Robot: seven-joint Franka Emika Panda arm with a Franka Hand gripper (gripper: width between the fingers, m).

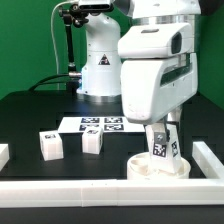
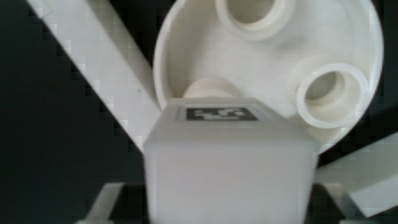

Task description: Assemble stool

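- Two spare legs stand on the desk at the exterior view's left: the first loose leg farthest out and the second loose leg just beside it. Both are upright, untouched and apart from the arm.
- Behind the second one lies the marker board, flat and out of my working path, so I leave it alone.
- Moving right, my pincer is clamped on the third leg, one finger on each side. The wrist view shows the block filling the gap between the fingers, tag face toward the camera.
- Directly beneath it is the seat, lying flat on the desk near the front rail. I cannot tell how far the leg's lower end has gone into the disc yet.
- From the wrist I see two round sockets in the seat: the near socket just to one side of the leg, and the far socket well beyond it.
- My judgement is that this step is turning the leg into the third socket, hidden beneath it. I would keep the block plumb and turn it in without loosening the grip.
- One risk: the seat lies loose, so a skewed push could shove it toward the right rail.
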